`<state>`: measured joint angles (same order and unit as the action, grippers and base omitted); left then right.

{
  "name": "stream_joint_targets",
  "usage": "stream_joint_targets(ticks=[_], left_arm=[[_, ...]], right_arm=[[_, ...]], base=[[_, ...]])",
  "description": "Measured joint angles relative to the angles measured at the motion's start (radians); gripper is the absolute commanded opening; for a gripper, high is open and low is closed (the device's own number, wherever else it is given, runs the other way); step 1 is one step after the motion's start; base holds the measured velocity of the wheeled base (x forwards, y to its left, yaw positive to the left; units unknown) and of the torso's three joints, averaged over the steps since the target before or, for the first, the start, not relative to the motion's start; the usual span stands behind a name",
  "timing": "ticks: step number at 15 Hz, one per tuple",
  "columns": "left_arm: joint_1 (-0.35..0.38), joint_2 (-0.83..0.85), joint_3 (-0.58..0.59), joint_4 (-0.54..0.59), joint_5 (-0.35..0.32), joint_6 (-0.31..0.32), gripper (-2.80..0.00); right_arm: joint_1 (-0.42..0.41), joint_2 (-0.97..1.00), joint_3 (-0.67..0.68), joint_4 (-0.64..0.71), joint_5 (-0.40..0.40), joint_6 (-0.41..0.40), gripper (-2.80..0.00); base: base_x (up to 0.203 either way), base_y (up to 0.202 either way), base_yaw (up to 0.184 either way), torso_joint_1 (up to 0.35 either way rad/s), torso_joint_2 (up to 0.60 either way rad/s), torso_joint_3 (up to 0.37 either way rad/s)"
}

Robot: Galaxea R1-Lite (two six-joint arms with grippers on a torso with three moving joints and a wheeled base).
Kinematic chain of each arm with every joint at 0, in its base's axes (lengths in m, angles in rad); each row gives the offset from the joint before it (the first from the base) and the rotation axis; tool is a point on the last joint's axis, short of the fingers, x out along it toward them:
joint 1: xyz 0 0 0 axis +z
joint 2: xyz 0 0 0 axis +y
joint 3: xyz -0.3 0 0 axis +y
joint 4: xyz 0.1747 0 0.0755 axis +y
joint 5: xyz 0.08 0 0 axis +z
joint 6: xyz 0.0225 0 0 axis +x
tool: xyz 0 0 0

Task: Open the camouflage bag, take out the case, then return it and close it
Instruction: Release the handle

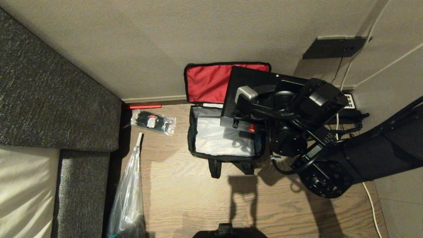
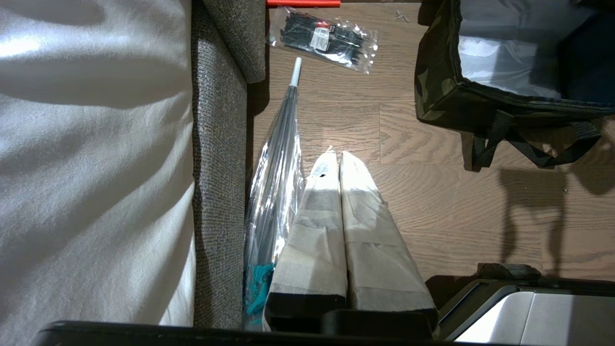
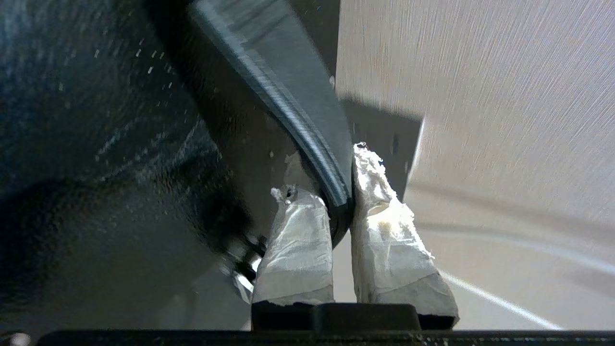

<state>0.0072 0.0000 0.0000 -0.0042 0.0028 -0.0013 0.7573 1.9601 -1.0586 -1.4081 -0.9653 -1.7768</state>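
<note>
From the head camera, one camouflage bag [image 1: 224,155] stands open on the wooden floor [image 1: 185,198] against the wall. Its lid is thrown back against the wall, showing bright red lining, and the inside is pale grey. Two black straps hang from its near side. One case [image 1: 254,84], flat, plain black and rectangular, hangs tilted above the bag's right half, with its far corner in front of the red lid. The right arm reaches in from the bag's right. Its gripper is hidden behind its own wrist here. Left of the bag lies one clear plastic packet [image 1: 153,122] of black items, with one red stick [image 1: 142,106] beyond it along the skirting. Further left stands a grey sofa [image 1: 49,99], and one folded clear umbrella [image 1: 129,195] lies beside it.

In the left wrist camera, the left gripper [image 2: 335,158] hangs over the floor left of the bag, its taped fingers pressed together with nothing between them. The bag's green-and-black side [image 2: 432,81] shows well here.

In the right wrist camera, the right gripper [image 3: 338,185] is clamped on the curved black handle of the case [image 3: 307,125], one taped finger on each side.
</note>
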Motion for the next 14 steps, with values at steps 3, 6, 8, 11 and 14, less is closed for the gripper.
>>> stream_joint_targets(ticks=[3, 6, 8, 11, 14], left_arm=[[0.000, 0.000, 0.000, 0.000, 0.000, 0.000, -2.80], [0.000, 0.000, 0.000, 0.000, 0.000, 0.000, -2.80], [0.000, 0.000, 0.000, 0.000, 0.000, 0.000, -2.80], [0.000, 0.000, 0.000, 0.000, -0.001, 0.000, -2.80], [0.000, 0.000, 0.000, 0.001, 0.000, 0.000, -2.80]], right_arm=[[-0.058, -0.053, 0.077, 0.002, -0.001, 0.032, -2.80], [-0.099, -0.094, 0.134, -0.002, -0.003, 0.058, -2.80], [-0.129, -0.118, 0.176, -0.004, -0.003, 0.077, -2.80], [-0.178, -0.142, 0.204, -0.004, 0.000, 0.108, -2.80], [-0.229, -0.159, 0.233, -0.005, 0.000, 0.123, -2.80]], base=[[0.000, 0.000, 0.000, 0.000, 0.00, 0.000], [0.000, 0.000, 0.000, 0.000, 0.00, 0.000], [0.000, 0.000, 0.000, 0.000, 0.00, 0.000], [0.000, 0.000, 0.000, 0.000, 0.00, 0.000], [0.000, 0.000, 0.000, 0.000, 0.00, 0.000]])
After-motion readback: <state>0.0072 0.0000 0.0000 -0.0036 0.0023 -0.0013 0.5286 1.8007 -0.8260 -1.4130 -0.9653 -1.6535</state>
